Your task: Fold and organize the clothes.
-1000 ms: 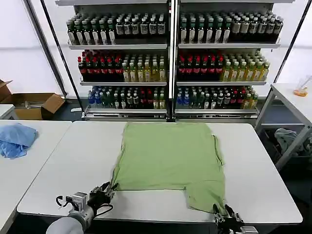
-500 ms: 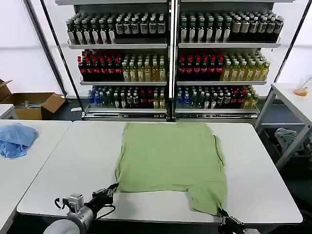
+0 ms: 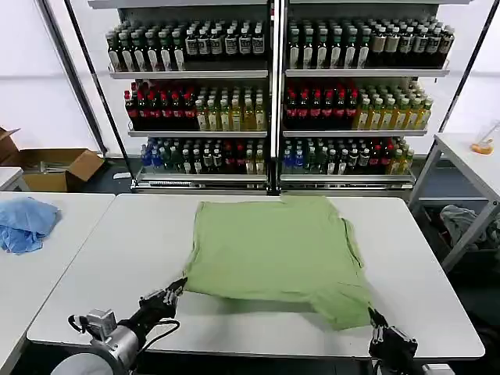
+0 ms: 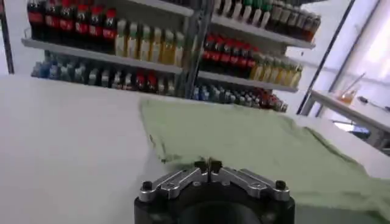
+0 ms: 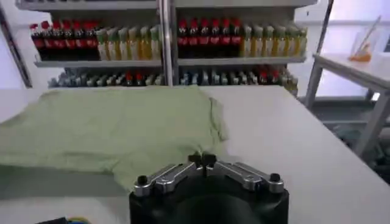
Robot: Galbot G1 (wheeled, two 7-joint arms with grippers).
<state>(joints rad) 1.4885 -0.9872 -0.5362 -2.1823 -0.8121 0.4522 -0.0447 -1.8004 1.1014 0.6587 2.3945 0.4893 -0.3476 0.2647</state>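
Black grippers, silver links, black screws.

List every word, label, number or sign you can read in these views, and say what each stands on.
None can be read.
Bottle labels on the shelves: too small and blurred to read.
Green shirt on the table: no print or tag visible.
Cardboard box on the floor: no legible marking.
Left gripper and right gripper: no lettering seen.

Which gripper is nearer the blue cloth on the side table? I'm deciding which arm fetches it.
Left. The left gripper sits at the green shirt's near-left corner, on the blue cloth's side; the right gripper is at the shirt's near-right corner, much farther away.
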